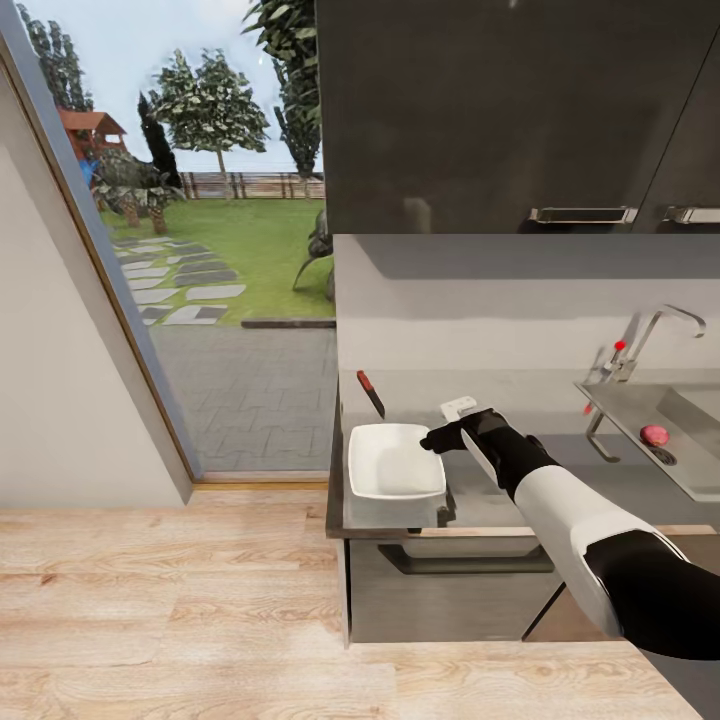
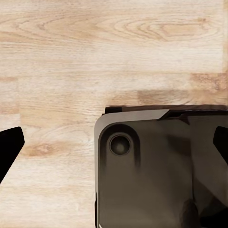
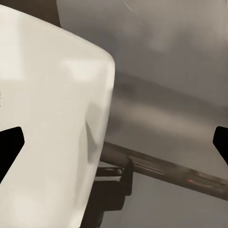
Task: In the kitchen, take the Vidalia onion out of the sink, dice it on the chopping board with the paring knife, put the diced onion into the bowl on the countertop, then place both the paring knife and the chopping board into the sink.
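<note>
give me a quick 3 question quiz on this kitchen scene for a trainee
1. True or false: the white squarish bowl is empty.
2. Where does the small knife with the reddish-brown handle lie? A) in the grey sink B) on the grey countertop behind the bowl C) on the wooden floor
3. Which thing sits in the grey sink basin beside the drain?

Key
1. True.
2. B: it lies on the grey countertop, apart from the bowl.
3. A small round reddish thing, likely the onion.

The right tool, fingers spread, hovers at the bowl's right rim.
</note>
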You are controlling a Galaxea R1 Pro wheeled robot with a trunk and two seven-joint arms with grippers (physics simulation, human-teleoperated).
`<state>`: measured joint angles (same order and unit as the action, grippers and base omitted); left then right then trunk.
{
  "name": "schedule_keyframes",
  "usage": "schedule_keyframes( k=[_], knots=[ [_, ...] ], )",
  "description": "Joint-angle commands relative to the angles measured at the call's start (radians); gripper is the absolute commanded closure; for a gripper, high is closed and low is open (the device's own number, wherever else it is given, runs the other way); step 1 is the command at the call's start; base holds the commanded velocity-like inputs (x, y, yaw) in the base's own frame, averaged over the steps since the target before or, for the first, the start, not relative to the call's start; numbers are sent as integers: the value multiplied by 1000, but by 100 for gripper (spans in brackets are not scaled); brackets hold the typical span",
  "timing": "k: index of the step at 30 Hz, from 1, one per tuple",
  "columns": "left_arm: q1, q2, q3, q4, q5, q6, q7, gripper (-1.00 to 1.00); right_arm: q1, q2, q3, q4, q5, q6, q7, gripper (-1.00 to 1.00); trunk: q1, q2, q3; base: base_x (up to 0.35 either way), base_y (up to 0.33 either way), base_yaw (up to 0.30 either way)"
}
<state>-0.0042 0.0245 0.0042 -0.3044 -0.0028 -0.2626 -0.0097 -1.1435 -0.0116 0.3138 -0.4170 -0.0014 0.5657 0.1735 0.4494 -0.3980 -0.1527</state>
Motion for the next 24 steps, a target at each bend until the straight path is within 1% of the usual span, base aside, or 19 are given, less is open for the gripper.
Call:
schedule_keyframes(
  k=[1, 21, 24],
  knots=[
    [0, 0, 0, 0, 0, -3, -1, -100, -1, -1, 5, -2, 0, 5, 3, -100, 1, -2, -2, 0, 0, 0],
    [0, 0, 0, 0, 0, -2, -1, -100, -1, -2, 5, -2, 6, 5, 1, -100, 1, -2, -2, 0, 0, 0],
    [0, 0, 0, 1, 1, -1, -1, -100, -1, -2, 5, -2, 5, 5, 1, -100, 1, -2, -2, -142, 80, 0]
  ],
)
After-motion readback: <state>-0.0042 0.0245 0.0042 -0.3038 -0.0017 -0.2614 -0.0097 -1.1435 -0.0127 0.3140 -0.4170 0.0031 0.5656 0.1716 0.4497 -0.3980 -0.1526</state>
